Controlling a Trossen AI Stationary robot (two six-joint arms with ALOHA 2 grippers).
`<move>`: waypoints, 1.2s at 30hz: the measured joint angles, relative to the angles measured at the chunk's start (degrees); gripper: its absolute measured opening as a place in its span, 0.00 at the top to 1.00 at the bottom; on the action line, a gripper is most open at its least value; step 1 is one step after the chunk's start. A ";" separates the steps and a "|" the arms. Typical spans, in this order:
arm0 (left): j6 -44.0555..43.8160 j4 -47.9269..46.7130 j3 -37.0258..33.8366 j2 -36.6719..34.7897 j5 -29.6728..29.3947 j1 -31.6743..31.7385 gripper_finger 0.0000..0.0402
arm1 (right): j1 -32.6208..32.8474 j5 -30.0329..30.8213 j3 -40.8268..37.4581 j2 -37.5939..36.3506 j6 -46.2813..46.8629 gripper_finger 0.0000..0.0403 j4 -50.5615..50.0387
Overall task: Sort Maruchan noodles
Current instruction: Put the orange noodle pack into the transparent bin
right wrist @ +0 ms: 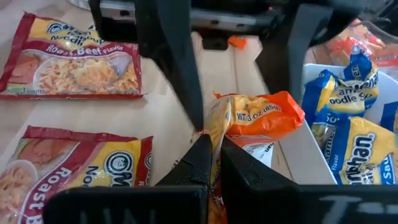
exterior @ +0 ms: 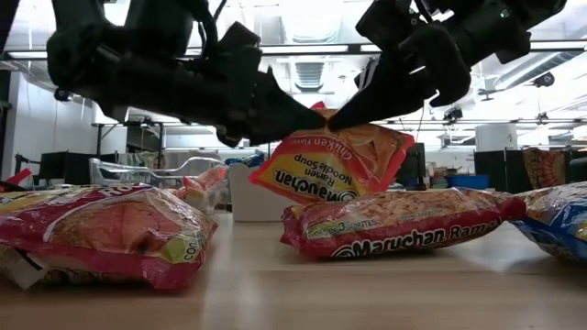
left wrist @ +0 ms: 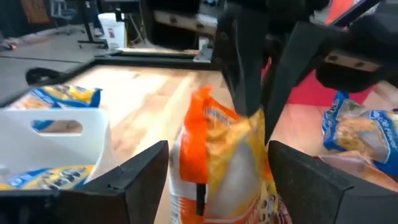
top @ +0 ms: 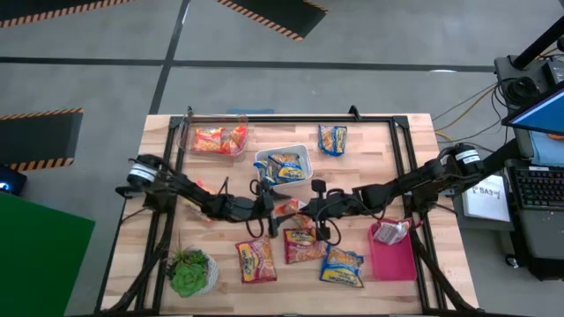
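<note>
Two grippers meet over the middle of the table, with one orange packet between them, lifted clear of the wood. The right gripper is clamped on the packet's edge, its two fingers pressed together on the crinkled plastic. The left gripper has its fingers spread wide on either side of the same packet, not touching it as far as the left wrist view shows. In the low view the packet hangs tilted, printed face toward the camera, above a red packet lying flat on the table.

Just beside the meeting point, toward the far edge, stands a white bin holding blue packets. A clear bin near the far left corner holds orange packets. One blue packet lies loose on the table beyond the white bin. Along the near side lie two red packets, side by side, and another blue one to their right. A pink bin on the right holds one reddish packet. A small green plant sits at the near left corner.
</note>
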 joint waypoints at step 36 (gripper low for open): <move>7.15 -13.71 1.05 -17.81 -2.19 -0.54 1.00 | -0.28 1.38 0.74 -23.44 10.23 0.56 -12.61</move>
